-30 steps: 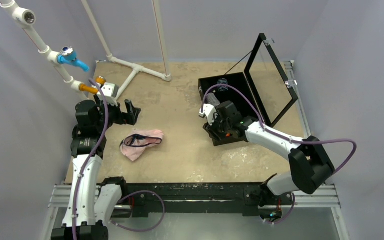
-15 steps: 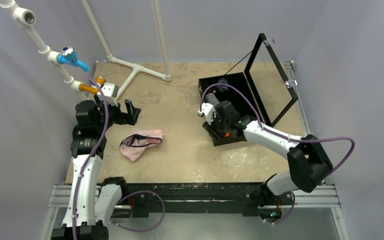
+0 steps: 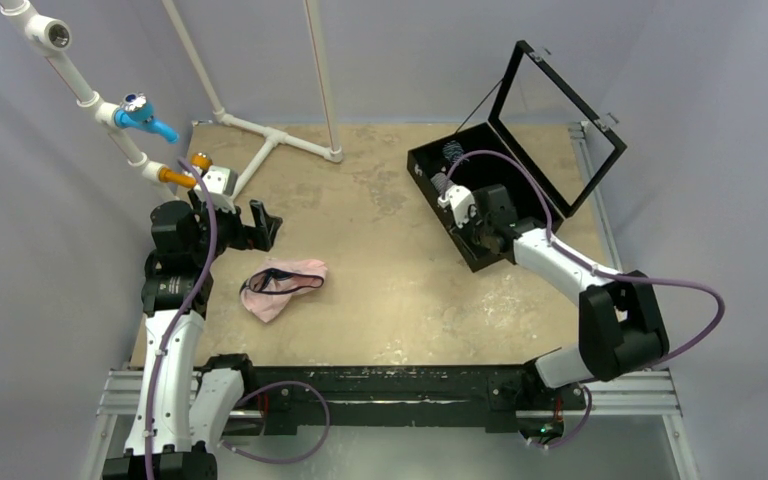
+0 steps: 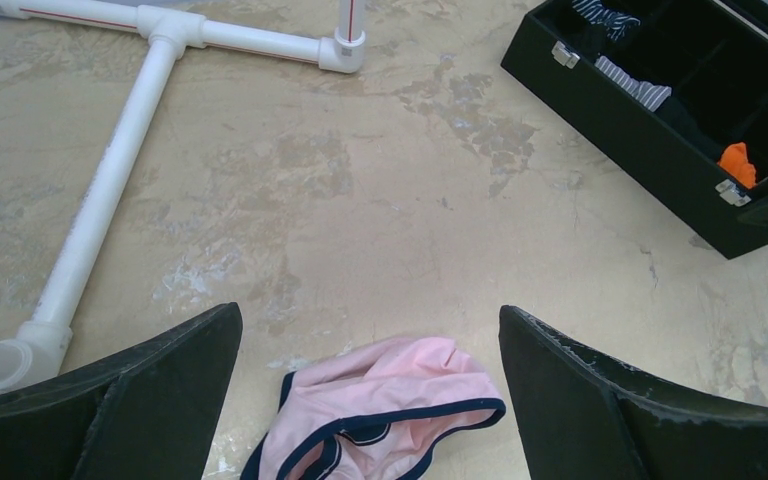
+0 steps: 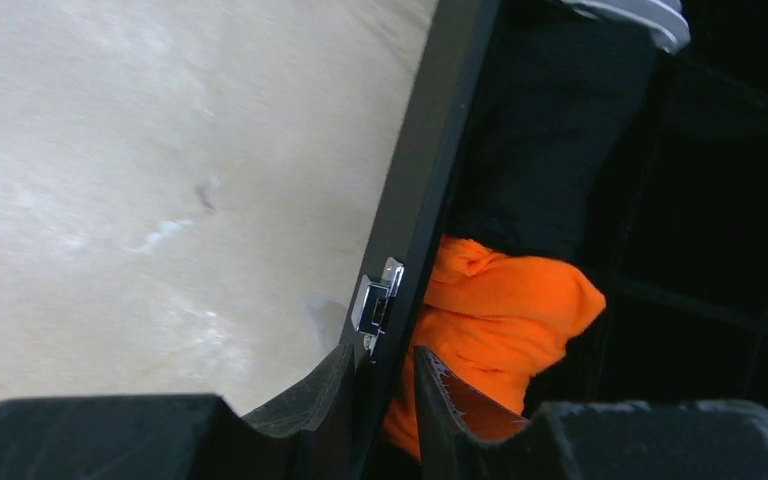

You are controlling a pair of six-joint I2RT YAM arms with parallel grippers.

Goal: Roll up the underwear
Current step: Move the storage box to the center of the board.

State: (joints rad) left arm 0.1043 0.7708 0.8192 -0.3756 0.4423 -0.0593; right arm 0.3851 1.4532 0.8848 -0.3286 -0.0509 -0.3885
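So: left gripper [image 4: 369, 312] was seen spread wide over the underwear [image 4: 400, 400]; right gripper [image 5: 382, 358] was pinched on the black box [image 5: 430, 150]'s front wall.

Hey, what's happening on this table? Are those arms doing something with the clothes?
Two robot arms are meant to roll the pink underwear, which lies unrolled on the table. The left gripper hangs open close by it, not touching. The right gripper is over at the black case, pinching its front wall beside a rolled orange cloth inside.
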